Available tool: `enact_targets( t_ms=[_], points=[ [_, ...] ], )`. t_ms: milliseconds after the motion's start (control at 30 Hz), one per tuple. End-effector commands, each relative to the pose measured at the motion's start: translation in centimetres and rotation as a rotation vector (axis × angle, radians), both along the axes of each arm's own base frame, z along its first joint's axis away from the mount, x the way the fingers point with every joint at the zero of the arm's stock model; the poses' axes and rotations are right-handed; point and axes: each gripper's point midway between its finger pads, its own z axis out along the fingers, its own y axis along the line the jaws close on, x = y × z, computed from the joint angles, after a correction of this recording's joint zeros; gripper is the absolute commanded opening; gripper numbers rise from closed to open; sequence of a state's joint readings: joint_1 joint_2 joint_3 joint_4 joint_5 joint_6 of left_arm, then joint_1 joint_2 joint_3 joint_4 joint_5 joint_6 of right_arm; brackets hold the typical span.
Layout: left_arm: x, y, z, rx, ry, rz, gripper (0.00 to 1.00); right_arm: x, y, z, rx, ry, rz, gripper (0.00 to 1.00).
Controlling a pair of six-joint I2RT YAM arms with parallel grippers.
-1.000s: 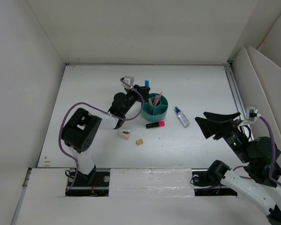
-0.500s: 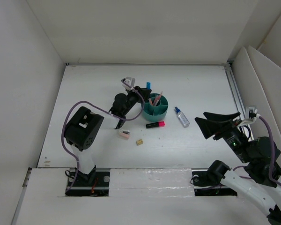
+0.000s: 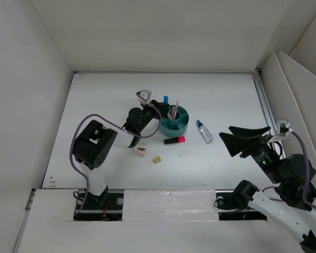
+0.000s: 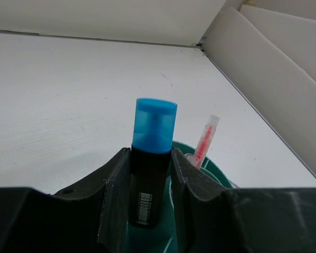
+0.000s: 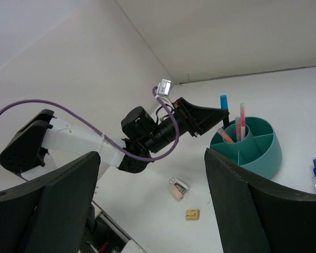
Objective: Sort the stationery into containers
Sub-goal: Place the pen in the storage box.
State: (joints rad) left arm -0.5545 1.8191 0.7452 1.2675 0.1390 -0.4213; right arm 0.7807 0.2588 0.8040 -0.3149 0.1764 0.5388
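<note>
Left end effector (image 4: 150,179): clamped on the black barrel of the blue-capped marker (image 4: 154,126), one pad on either side, cap uppermost.
Marker attitude: upright, probably so the tail end drops straight into a compartment instead of catching on the rim.
Marker position: at the left edge of the teal organizer (image 3: 175,128), lower end over the teal interior; contact with the compartment floor hidden.
Already housed: thin pink pens (image 5: 241,120) standing in the organizer, leaning against its dividers.
Right end effector (image 3: 226,132): fingers spread wide with nothing between them, parked well off to the right, likely to leave the left arm room.
Left on the worktop (image 3: 105,95): pink-ended marker (image 3: 175,140) just in front of the organizer, clear bottle (image 3: 204,131) to the right of it, pale eraser (image 3: 139,152) and tan block (image 3: 157,159) nearer the arms.
Next, as a judgement: lowering, then release into a free compartment.
Risk: marker toppling out if let go too high.
</note>
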Motion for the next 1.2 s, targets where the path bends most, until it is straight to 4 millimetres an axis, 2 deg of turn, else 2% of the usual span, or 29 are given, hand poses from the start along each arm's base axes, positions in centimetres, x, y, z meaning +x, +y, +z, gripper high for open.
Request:
enact_targets(
  t_ms=[0,233,267,500,567,633,667,767,800,833,1033,1100,1167],
  points=[
    [-0.2,0.2,1.6,-0.031,-0.053,-0.001,0.00,-0.9,-0.4,1.2,0.014,-0.035,0.017,0.86],
    [-0.5,0.4,0.8,-0.021,-0.036,-0.001,0.00,-1.0,-0.6,1.4,0.020,-0.042,0.017,0.86],
    [-0.4,0.5,1.2,-0.026,-0.043,0.009,0.00,-1.0,-0.6,1.4,0.020,-0.042,0.017,0.86],
    [-0.6,0.9,0.7,-0.023,-0.036,0.020,0.00,-1.1,-0.6,0.9,0.014,-0.035,0.017,0.86],
    [-0.8,1.0,0.4,-0.018,-0.028,0.020,0.08,-1.1,-0.6,0.9,0.014,-0.035,0.017,0.86],
    [-1.1,1.0,1.1,-0.028,-0.046,0.011,0.13,-1.1,-0.6,0.9,0.014,-0.035,0.017,0.87],
    [-1.1,1.0,1.1,-0.028,-0.046,0.011,0.21,-1.1,-0.6,0.9,0.014,-0.035,0.017,0.87],
    [-1.5,1.2,2.6,-0.051,-0.066,0.010,0.28,-1.1,-0.6,0.9,0.014,-0.035,0.017,0.87],
    [-1.7,1.3,2.2,-0.046,-0.057,0.010,0.36,-1.1,-0.6,0.9,0.014,-0.035,0.017,0.87],
    [-1.8,1.3,2.9,-0.061,-0.064,0.009,0.41,-1.1,-0.6,0.9,0.014,-0.035,0.017,0.87],
    [-2.3,2.1,4.2,-0.081,-0.091,0.032,0.56,-1.1,-0.7,0.6,0.006,-0.040,0.014,0.87],
    [-2.6,2.3,5.6,-0.097,-0.116,0.031,0.61,-1.1,-0.7,0.6,0.006,-0.040,0.014,0.87],
    [-2.8,2.6,6.2,-0.105,-0.126,0.042,0.66,-1.1,-0.7,0.6,0.006,-0.040,0.014,0.87]
  ],
)
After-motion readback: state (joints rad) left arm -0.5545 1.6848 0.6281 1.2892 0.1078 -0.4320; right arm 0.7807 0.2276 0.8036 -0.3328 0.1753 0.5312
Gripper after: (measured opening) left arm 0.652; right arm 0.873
